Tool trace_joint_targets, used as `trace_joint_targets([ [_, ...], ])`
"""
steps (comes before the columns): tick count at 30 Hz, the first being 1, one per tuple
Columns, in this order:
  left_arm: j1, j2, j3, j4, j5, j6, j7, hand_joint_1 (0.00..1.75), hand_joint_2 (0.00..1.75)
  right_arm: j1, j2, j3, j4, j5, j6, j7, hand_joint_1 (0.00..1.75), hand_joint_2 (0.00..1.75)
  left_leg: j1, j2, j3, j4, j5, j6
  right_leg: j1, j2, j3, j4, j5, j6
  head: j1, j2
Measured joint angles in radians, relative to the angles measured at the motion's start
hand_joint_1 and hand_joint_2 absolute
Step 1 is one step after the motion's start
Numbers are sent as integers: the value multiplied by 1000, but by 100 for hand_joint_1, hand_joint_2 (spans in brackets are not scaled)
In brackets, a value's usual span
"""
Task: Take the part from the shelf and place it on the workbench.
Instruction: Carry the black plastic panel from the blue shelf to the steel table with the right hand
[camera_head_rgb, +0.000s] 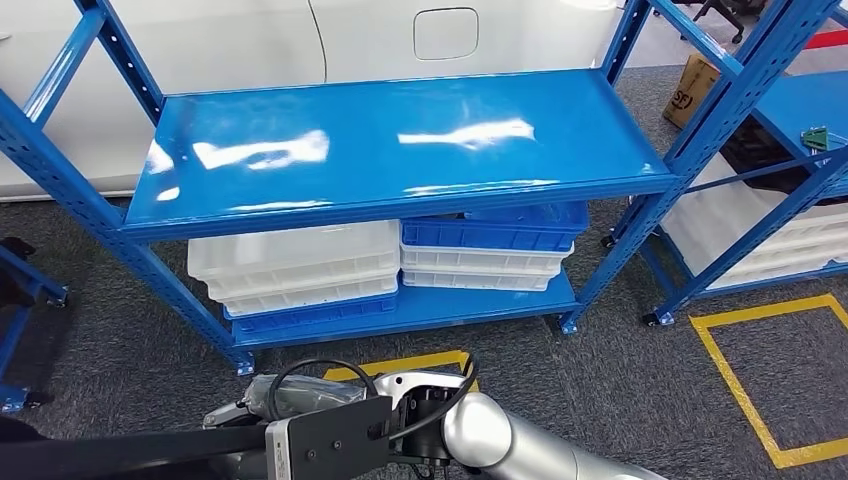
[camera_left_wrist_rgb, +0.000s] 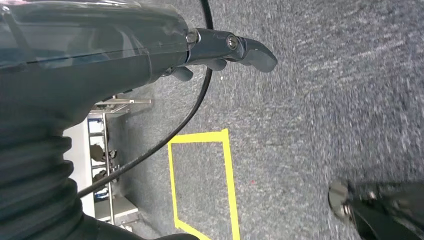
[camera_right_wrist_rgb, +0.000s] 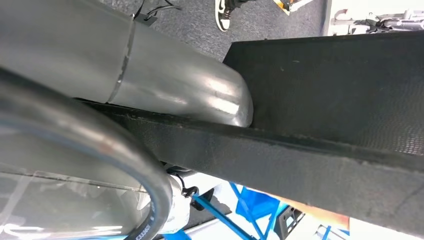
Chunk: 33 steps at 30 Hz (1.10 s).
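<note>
Take the blue shelf (camera_head_rgb: 400, 150) as your reference for every position below.

1. Shelf. Its upper board faces you as a bare, glossy blue surface. On the lower board, stacked white bins (camera_head_rgb: 295, 265) sit on the left half. A blue bin (camera_head_rgb: 490, 235) tops more white ones on the right half.

2. Right hand (camera_head_rgb: 255, 398). It sits low in the head view, in front of the shelf's lower board and above the yellow floor tape (camera_head_rgb: 410, 362). The silver right arm (camera_head_rgb: 500, 435) reaches it from the right. A clear cover and a looped black cable hide the fingers, so you cannot tell how far it is open or what it grips.

3. Task item. A black flat panel (camera_head_rgb: 120, 452) runs from that hand towards the left edge of the head view, in front of the shelf. In the right wrist view the same dark slab (camera_right_wrist_rgb: 325, 85) lies against a silver arm tube. You cannot tell whether this is the part, nor whether the hand holds it.

4. Left hand (camera_left_wrist_rgb: 225, 50). It hangs over grey carpet (camera_left_wrist_rgb: 310, 110), away from the shelf (a yellow tape outline (camera_left_wrist_rgb: 200, 137) lies on the carpet near it). The thumb points outward and nothing shows between the fingers. The wrist cover hides the palm, so the degree of opening cannot be read.

5. Surroundings. A second blue rack (camera_head_rgb: 800, 110) holding white bins stands to the right of the shelf. A cardboard box (camera_head_rgb: 692, 88) sits behind the gap between them.
</note>
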Motion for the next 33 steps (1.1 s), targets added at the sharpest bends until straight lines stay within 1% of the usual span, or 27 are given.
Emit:
trace_joint_targets([
  [1,0,-1,0,0,1,0,0,0,175,0,0,0,0,0,-1,0,175,0,1,-2,30,-52,-1,-3,-1,0,-12,13,2,7,-1,0],
  [2,-1,-2,1,0,1,0,0,0,175,0,0,0,0,0,-1,0,175,0,1,-4,43,-81,-10,0,1,1,-21,23,4,14,-1,0],
  [3,-1,-2,1,0,2,1,-1,0,175,0,-1,1,0,0,-2,0,175,0,-4,-7,42,-85,-16,8,2,1,-26,28,9,20,-1,0],
  [5,0,-2,1,0,3,1,0,0,175,0,-1,2,0,0,-2,0,175,0,-6,-5,26,-79,-8,34,2,1,-33,33,13,30,2,0],
  [6,0,-2,2,0,4,1,0,0,175,0,-2,2,0,0,-2,0,175,0,-8,-4,17,-78,0,46,0,1,-41,47,-2,34,3,0],
  [7,1,-2,2,0,5,1,0,0,175,0,-3,2,0,0,-2,0,175,0,-9,-3,7,-79,9,58,-1,1,-56,80,-33,37,4,0],
  [8,1,-2,2,0,5,1,0,0,175,0,-4,2,0,0,-2,0,175,0,-10,-2,-4,-79,17,67,-2,2,-76,132,-76,37,5,0],
  [10,1,-2,3,0,6,1,0,0,175,0,-6,2,2,0,-2,0,175,0,-16,-1,-24,-78,32,75,-2,2,-115,262,-153,37,7,0],
  [11,1,-2,4,0,6,1,0,0,175,0,-7,3,2,0,-2,0,175,0,-20,-1,-33,-78,39,77,-1,2,-121,305,-167,36,7,0],
  [12,1,-2,5,0,6,1,0,0,175,0,-8,3,3,0,-2,0,175,0,-25,-1,-42,-78,46,78,1,2,-110,313,-162,33,7,0],
  [13,1,-2,6,0,6,2,0,0,175,0,-8,3,4,0,-2,0,175,0,-29,-1,-50,-78,53,79,4,2,-79,282,-143,27,7,0],
  [14,1,-3,8,0,6,2,0,0,175,0,-8,3,4,0,-2,0,175,0,-33,-2,-56,-78,59,79,10,2,-33,218,-118,17,7,0],
  [16,1,-8,9,0,6,3,0,0,175,-2,-8,3,4,0,-2,-1,175,0,-37,-3,-64,-78,70,76,26,2,60,76,-93,-9,6,0],
  [17,1,-11,9,1,6,4,0,0,175,-3,-8,2,4,0,-3,-1,175,0,-36,-2,-66,-79,76,72,33,1,86,33,-90,-16,6,0],
  [18,1,-13,10,1,7,4,0,0,175,-4,-8,2,4,0,-3,-1,175,0,-35,-1,-68,-81,82,66,39,0,95,13,-91,-18,6,0],
  [19,1,-14,10,1,7,5,0,0,175,-5,-8,2,4,0,-3,-2,175,0,-34,0,-70,-84,89,60,41,0,95,6,-84,-16,7,0],
  [21,1,-16,10,1,8,5,0,0,175,-5,-8,3,4,0,-3,-2,175,0,-32,2,-78,-76,82,50,31,-2,89,-12,-63,-17,6,0],
  [22,1,-17,10,1,9,5,0,0,175,-6,-7,3,4,0,-3,-2,175,0,-33,1,-87,-54,58,47,25,-3,84,-21,-51,-21,5,0],
  [23,1,-17,11,1,9,6,-1,0,175,-6,-6,4,4,0,-3,-2,175,0,-33,1,-102,-10,19,44,20,-4,77,-28,-40,-25,4,0],
  [25,2,-17,11,1,9,6,0,0,175,-5,-5,5,6,0,-3,-2,175,0,-30,0,-137,115,-63,38,21,-5,59,-28,-25,-29,3,0],
  [26,2,-17,11,1,9,6,0,0,175,-5,-5,6,7,0,-3,-2,175,0,-27,0,-146,165,-82,34,21,-5,50,-27,-19,-28,3,0],
  [27,2,-17,11,1,10,6,0,0,175,-5,-5,7,8,0,-3,-1,175,0,-23,1,-139,183,-80,29,19,-5,40,-24,-13,-25,3,0],
  [28,2,-17,11,1,10,6,0,0,175,-5,-5,9,10,0,-3,-1,175,0,-18,1,-115,162,-60,24,17,-4,29,-19,-8,-21,3,0],
  [30,1,-17,11,1,11,6,0,0,175,-5,-6,11,11,0,-3,-1,175,0,-7,2,-26,34,-15,11,13,-4,6,1,-4,-13,3,0],
  [31,0,-17,11,0,12,6,0,0,175,-5,-6,11,11,0,-3,0,175,0,-6,0,10,-24,-6,10,12,-4,-5,13,-4,-9,2,0],
  [32,-1,-17,11,0,12,6,0,0,175,-5,-6,12,12,0,-3,0,175,0,-6,-2,30,-63,-7,12,14,-4,-15,25,-2,-4,2,0],
  [33,-1,-18,11,1,13,6,-1,0,175,-5,-6,12,12,1,-3,0,175,0,-7,-5,34,-77,-13,17,16,-4,-22,32,0,2,3,0],
])
